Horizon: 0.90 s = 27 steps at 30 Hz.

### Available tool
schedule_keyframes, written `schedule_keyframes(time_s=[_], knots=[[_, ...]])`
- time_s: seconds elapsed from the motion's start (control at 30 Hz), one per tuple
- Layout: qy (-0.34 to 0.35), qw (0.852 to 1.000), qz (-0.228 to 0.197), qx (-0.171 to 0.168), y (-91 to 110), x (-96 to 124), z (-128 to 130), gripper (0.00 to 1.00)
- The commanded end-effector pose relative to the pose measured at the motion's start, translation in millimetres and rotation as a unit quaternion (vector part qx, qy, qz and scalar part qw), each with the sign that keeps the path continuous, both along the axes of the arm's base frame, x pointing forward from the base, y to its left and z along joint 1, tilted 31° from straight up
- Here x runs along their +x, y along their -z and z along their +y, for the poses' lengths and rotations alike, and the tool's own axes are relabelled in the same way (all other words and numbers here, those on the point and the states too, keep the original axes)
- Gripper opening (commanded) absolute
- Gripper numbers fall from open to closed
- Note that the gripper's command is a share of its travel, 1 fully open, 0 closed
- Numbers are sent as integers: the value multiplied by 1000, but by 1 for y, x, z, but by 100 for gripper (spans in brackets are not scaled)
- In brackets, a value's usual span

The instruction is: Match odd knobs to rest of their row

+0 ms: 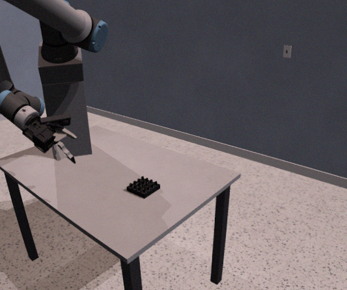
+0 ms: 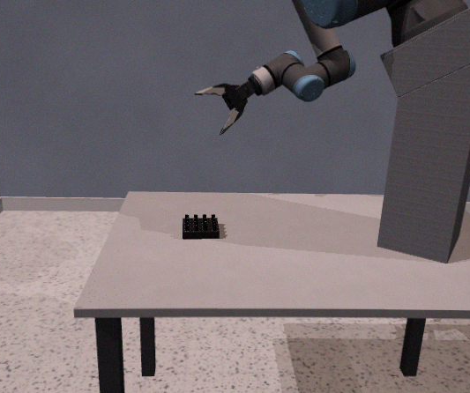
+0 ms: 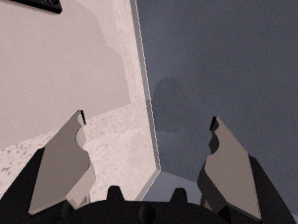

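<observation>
Tool spread wide, holding nothing, hangs above grey table, speckled floor.

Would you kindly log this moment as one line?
gripper: open, empty | position: raised, apart from knob box | knobs: untouched

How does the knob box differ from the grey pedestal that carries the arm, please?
The knob box is black, low and flat, its top studded with small knobs; the pedestal is grey, tall and smooth-sided with a slanted top. The knob box sits mid-table; the pedestal stands near one end. Both rest on the table.
</observation>
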State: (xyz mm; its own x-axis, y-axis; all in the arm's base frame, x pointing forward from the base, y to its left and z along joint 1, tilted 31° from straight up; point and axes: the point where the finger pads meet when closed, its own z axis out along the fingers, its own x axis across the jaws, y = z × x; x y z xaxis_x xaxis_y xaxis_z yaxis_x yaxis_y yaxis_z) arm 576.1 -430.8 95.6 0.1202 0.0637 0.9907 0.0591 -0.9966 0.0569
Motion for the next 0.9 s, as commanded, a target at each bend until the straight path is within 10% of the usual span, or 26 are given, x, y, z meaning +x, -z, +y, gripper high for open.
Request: schedule_keyframes(time_s=[0.0, 0.87], knots=[[0, 1000, 0, 0, 0, 0, 0, 100], [3, 1000, 8, 13, 4, 5, 2, 100]])
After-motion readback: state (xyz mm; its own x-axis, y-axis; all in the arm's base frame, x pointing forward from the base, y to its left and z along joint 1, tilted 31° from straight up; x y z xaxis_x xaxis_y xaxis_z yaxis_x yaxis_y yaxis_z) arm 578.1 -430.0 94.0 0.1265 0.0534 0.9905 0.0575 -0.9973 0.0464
